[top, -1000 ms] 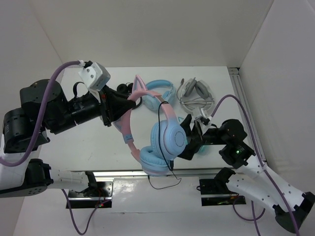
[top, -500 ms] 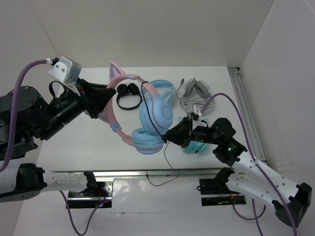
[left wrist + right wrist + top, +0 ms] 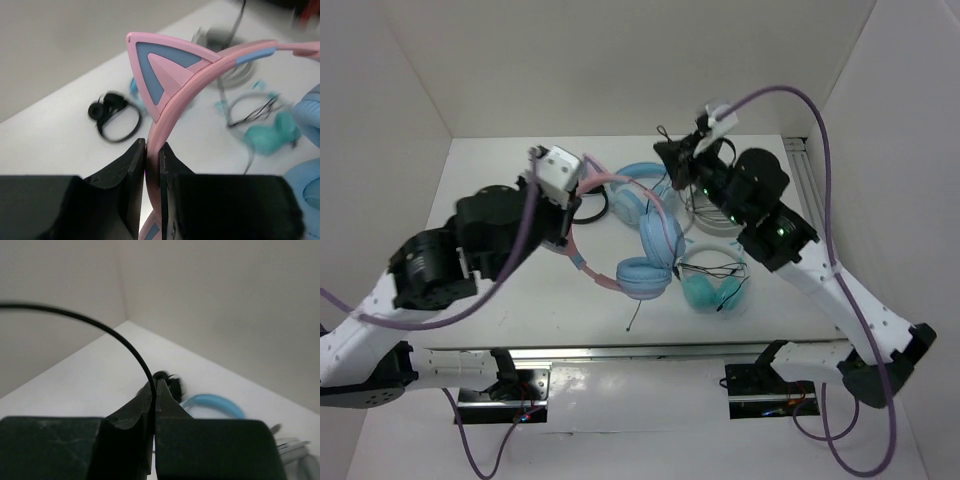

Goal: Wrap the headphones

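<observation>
The headphones (image 3: 642, 277) have a pink cat-ear headband (image 3: 172, 65) and light blue ear cups, and they hang over the middle of the table. My left gripper (image 3: 570, 208) is shut on the pink headband just below one ear, and the left wrist view shows the band pinched between its jaws (image 3: 152, 150). My right gripper (image 3: 665, 152) is raised at the back, above the headphones. It is shut on the thin black cable (image 3: 120, 342), which arcs away to the left from its jaws (image 3: 154, 387). The cable's loose end (image 3: 632, 320) trails near the table's front edge.
An all-teal pair (image 3: 715, 287) lies to the right of the hanging cups. A plain light blue pair (image 3: 628, 203) and a small black pair (image 3: 592, 208) lie behind them. A grey pair (image 3: 708, 222) lies partly under my right arm. White walls enclose the table.
My right gripper closed on the cable and rose from the middle to the back, above the headphones. My left arm lowered the headphones a little.
</observation>
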`<state>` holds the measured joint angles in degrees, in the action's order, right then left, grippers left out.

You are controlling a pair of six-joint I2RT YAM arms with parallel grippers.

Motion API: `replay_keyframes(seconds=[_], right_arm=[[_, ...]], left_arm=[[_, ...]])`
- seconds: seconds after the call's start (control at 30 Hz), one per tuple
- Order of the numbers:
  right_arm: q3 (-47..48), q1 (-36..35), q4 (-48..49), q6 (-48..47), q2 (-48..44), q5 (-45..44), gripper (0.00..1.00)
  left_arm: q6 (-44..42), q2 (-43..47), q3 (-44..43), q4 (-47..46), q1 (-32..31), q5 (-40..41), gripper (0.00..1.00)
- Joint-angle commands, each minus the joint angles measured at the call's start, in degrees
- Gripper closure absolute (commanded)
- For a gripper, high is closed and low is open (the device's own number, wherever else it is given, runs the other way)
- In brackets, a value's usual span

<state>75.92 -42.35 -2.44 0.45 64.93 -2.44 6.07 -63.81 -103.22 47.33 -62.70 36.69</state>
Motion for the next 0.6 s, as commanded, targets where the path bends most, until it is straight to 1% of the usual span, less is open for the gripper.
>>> replay_keyframes(seconds=[0.0,0.03,0.07,0.1,0.17,0.2,0.23,0.3,0.37,0.4,0.47,0.5,0.53,0.57], right_arm=[[10.98,4.54,-5.12,-7.39,7.30,-7.50,1.00],[12.92,5.60,-5.12,-8.70,10.19,-6.80,1.00],[14.76,6.31,-5.12,-11.41,11.44,-6.10,1.00],[18.35,7.01,-4.51,-12.83,12.67,-5.57,1.00],[22.76,7.02,-6.43,-16.42,16.27,-5.04,1.00],[26.17,7.02,-6.44,-17.14,17.07,-5.03,1.00],[27.69,7.02,-7.14,-17.67,17.77,-4.25,1.00],[31.63,5.97,-8.02,-18.37,18.57,-3.63,1.00],[33.49,4.82,-8.81,-18.90,18.57,-3.63,1.00],[34.11,3.34,-9.33,-18.91,18.57,-3.63,1.00],[34.12,1.40,-9.34,-19.43,17.09,-3.63,1.00],[34.12,-1.13,-9.34,-21.09,17.08,-3.63,1.00],[33.25,-2.72,-9.34,-21.71,16.38,-5.37,1.00],[33.24,-4.31,-11.43,-22.59,16.37,-6.08,1.00]], left_arm=[[-2.20,0.79,7.49,-6.20,4.06,1.12,1.00],[-2.20,0.79,8.72,-6.20,5.47,-0.46,1.00],[-2.89,1.58,10.56,-6.20,6.87,-5.00,1.00],[-2.90,2.63,11.19,-6.20,8.80,-7.22,1.00],[-3.60,3.25,11.73,-6.20,9.34,-10.13,1.00],[-3.60,3.25,11.73,-4.89,9.35,-10.67,1.00],[-3.60,3.25,11.73,-3.92,9.35,-10.67,1.00],[-3.60,2.64,11.73,-1.82,9.35,-7.18,1.00],[-2.82,1.07,12.33,-1.19,9.35,-3.31,1.00],[-1.60,0.54,12.34,-1.19,9.35,0.28,1.00],[-0.45,-0.61,12.34,0.12,10.57,2.85,1.00],[0.26,-1.83,11.21,0.13,11.19,4.69,1.00],[0.87,-2.54,10.68,0.83,11.71,4.71,1.00],[0.88,-3.24,10.67,0.83,12.33,4.71,1.00]])
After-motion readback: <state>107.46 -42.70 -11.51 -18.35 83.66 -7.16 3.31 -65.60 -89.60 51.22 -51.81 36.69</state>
